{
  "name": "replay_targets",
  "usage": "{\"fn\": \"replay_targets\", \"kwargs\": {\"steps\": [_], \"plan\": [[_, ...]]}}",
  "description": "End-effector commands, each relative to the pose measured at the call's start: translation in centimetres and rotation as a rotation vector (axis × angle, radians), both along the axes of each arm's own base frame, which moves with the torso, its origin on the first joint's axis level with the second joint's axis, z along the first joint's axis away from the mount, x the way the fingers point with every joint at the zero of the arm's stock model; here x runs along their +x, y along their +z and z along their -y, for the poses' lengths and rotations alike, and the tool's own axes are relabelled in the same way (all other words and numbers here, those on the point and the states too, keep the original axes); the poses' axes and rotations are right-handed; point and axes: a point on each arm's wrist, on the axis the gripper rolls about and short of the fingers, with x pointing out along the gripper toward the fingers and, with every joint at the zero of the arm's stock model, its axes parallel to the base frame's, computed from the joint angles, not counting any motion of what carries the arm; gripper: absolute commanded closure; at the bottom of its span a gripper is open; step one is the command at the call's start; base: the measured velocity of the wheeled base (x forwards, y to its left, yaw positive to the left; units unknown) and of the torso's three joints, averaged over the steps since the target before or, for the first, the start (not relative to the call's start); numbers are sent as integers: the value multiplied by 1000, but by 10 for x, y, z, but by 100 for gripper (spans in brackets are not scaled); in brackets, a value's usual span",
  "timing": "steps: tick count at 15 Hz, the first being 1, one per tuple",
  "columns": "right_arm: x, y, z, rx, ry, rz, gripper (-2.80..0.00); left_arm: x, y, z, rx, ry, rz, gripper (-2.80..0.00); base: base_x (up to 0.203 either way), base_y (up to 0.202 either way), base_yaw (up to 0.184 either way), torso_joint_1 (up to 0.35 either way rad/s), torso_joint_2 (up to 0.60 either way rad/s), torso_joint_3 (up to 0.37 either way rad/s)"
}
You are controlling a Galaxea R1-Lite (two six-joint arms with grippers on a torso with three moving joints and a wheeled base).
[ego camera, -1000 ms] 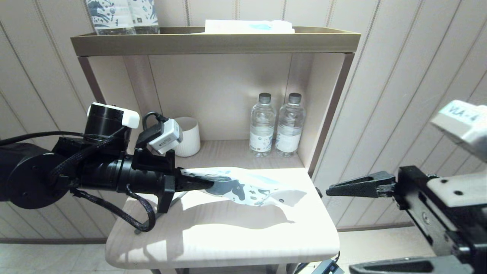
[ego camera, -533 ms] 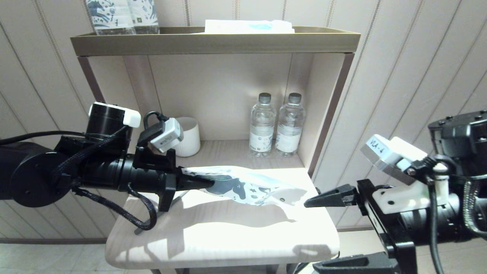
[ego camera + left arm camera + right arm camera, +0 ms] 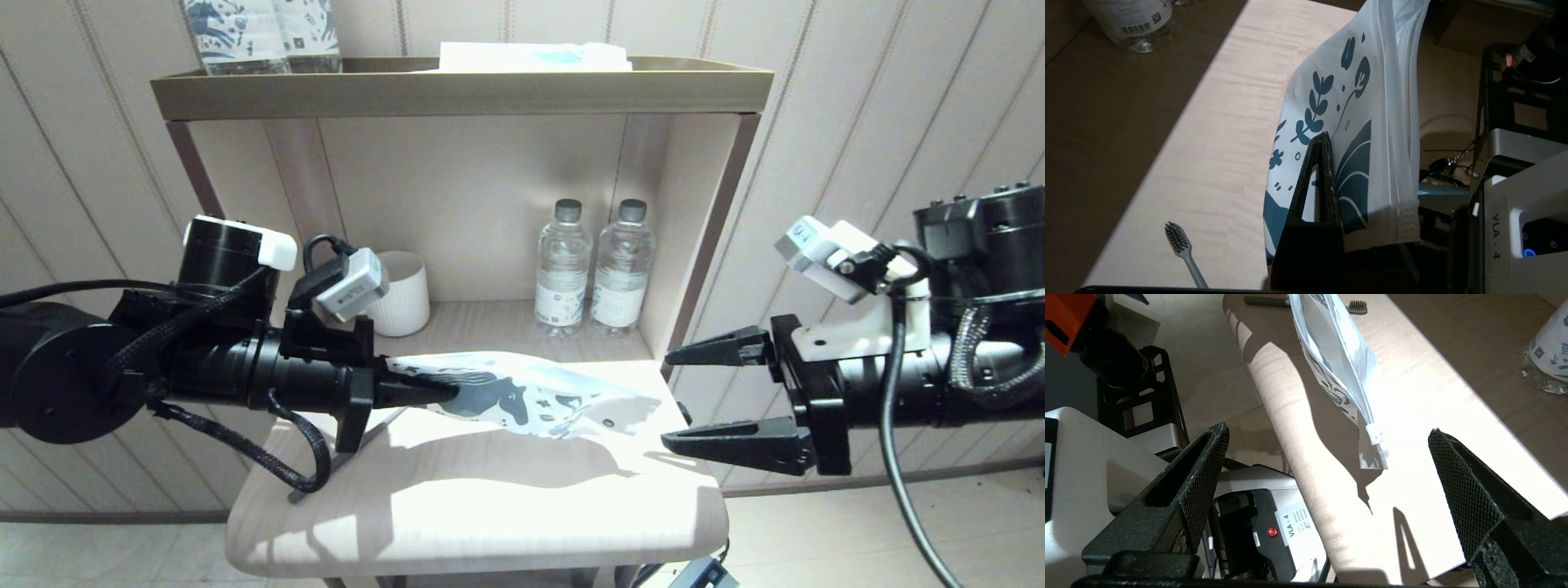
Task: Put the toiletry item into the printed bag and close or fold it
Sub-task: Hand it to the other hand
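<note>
Here the shelf [image 3: 457, 90] stands against the wall with a table [image 3: 490, 506] before it, and two bottles [image 3: 594, 269] and a white cup [image 3: 404, 292] stand in its niche. Over the table the left gripper [image 3: 445, 394] has its jaws closed on one end of the bag [image 3: 539, 396], holding it level above the top, while the right gripper [image 3: 682, 400] waits just beside the bag's free end with jaws wide apart and nothing in them. Smallest, the toothbrush [image 3: 1182, 251] lies flat on the table under the left gripper, outside the bag.
</note>
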Motion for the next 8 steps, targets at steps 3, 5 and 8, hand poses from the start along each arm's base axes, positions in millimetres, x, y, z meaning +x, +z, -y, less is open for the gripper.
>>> {"fn": "replay_targets", "kwargs": {"steps": [3, 5, 8], "plan": [[25, -23, -10, -39, 19, -45, -280, 1, 6, 1, -24, 7, -17, 0, 0, 0, 0, 0, 0, 0], [35, -30, -16, -40, 26, -48, -280, 2, 8, 1, -29, 11, -23, 0, 0, 0, 0, 0, 0, 0], [45, -33, -25, -43, 43, -53, -280, 2, 8, 1, -29, 10, -29, 0, 0, 0, 0, 0, 0, 0]]}}
